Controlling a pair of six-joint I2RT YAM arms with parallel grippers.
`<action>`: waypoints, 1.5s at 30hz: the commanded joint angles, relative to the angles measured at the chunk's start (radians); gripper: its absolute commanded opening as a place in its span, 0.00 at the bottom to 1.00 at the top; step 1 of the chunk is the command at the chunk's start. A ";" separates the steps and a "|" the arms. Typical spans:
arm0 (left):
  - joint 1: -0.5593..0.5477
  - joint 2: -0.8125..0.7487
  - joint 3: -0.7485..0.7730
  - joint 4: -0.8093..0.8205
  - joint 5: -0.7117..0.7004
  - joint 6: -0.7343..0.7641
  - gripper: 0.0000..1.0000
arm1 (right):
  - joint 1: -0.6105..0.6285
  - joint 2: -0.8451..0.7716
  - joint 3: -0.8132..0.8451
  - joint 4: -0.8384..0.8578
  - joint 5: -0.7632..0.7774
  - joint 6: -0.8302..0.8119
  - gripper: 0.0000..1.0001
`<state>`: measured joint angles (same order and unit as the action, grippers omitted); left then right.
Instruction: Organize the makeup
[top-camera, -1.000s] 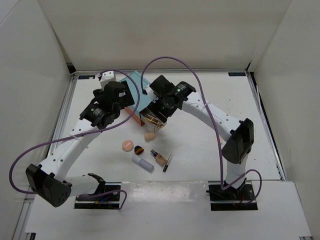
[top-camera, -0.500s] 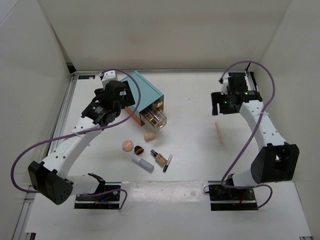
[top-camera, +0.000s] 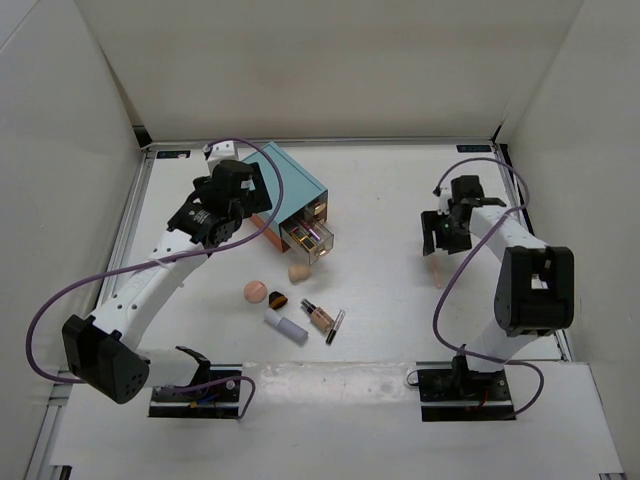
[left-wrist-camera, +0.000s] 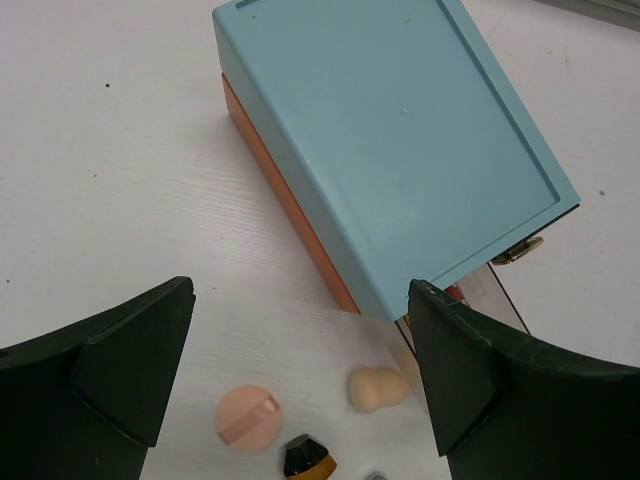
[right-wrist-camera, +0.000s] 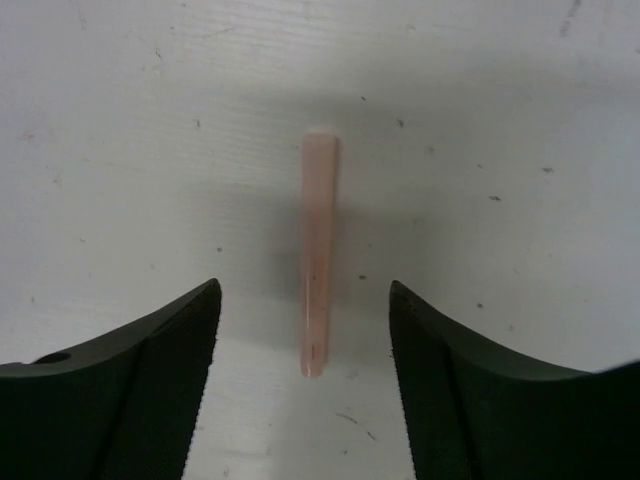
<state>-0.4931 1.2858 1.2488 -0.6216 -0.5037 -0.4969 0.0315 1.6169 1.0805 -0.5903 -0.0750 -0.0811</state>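
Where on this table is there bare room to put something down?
The widest bare patch lies mid-table, between the open drawer and the pink pencil under the right end effector. Another runs along the back wall beside the teal box. It is crowded in front of the drawer: sponge, puff, white tube and foundation bottle cluster there.

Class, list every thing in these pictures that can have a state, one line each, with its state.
Teal box with small drawers, one clear drawer pulled out.
Left pincer, open, empty, above the box.
Right pincer, open over the pencil, not gripping.
Slim pink pencil, lying flat on the table.
Glass foundation bottle, lying on its side.
White tube, lying flat.
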 joint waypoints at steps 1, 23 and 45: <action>0.008 -0.016 -0.014 0.020 0.027 0.008 0.98 | 0.051 0.046 -0.027 0.075 0.075 0.035 0.68; 0.008 -0.025 -0.009 -0.013 0.016 -0.011 0.98 | 0.208 -0.015 0.013 0.053 0.167 0.076 0.00; 0.014 -0.151 -0.068 -0.145 0.097 -0.061 0.98 | 0.742 0.276 0.843 -0.281 0.044 -0.098 0.01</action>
<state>-0.4862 1.1717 1.1915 -0.7418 -0.4183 -0.5434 0.7372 1.8492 1.8595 -0.7635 -0.0650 -0.1490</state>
